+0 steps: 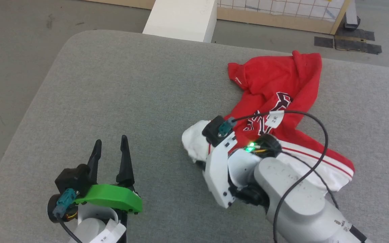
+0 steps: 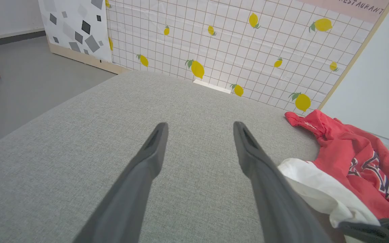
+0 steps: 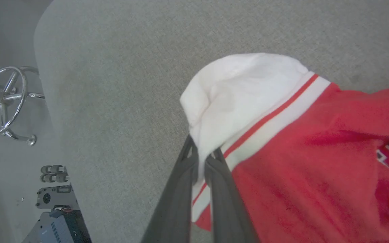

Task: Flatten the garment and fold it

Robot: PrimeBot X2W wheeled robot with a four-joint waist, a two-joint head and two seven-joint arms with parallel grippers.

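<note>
The garment (image 1: pixel 279 91) is a red jersey with white sleeves and a black print, lying crumpled on the right half of the grey table (image 1: pixel 130 94). My right gripper (image 3: pixel 202 153) is shut on the white sleeve (image 3: pixel 241 91) near its red-white striped trim, the fabric pinched between the two dark fingers. In the head view the right wrist (image 1: pixel 228 158) partly covers that sleeve end. My left gripper (image 1: pixel 110 143) stands open over bare table at the lower left, well apart from the garment (image 2: pixel 349 158), with nothing between its fingers (image 2: pixel 154 148).
A white block (image 1: pixel 181 18) stands past the table's far edge, with a tiled lemon-print panel (image 2: pixel 235 44) behind it. A chrome stand (image 3: pixel 3 101) and some equipment (image 3: pixel 56 206) sit on the floor beside the table. The table's left half is bare grey cloth.
</note>
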